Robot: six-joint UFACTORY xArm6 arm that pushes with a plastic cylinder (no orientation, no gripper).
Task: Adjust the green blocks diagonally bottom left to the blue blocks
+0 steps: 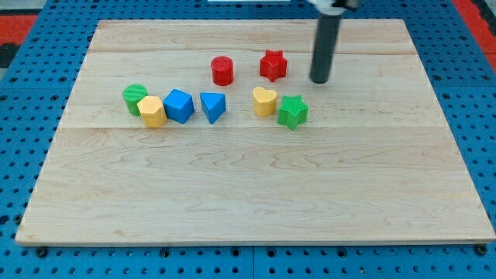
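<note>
A green cylinder (pixel 134 98) sits at the view's left, touching a yellow hexagon (pixel 153 111). A blue cube (pixel 179 106) and a blue triangular block (pixel 212 106) stand just right of the hexagon. A green star (pixel 292 111) lies right of centre, beside a yellow heart (pixel 264 101). My tip (pixel 319 80) rests on the board above and to the right of the green star, right of the red star (pixel 273 65), touching no block.
A red cylinder (pixel 222 70) stands above the blue triangular block. The wooden board (pixel 248 201) lies on a blue perforated table (pixel 23 93). The rod rises out of the view's top.
</note>
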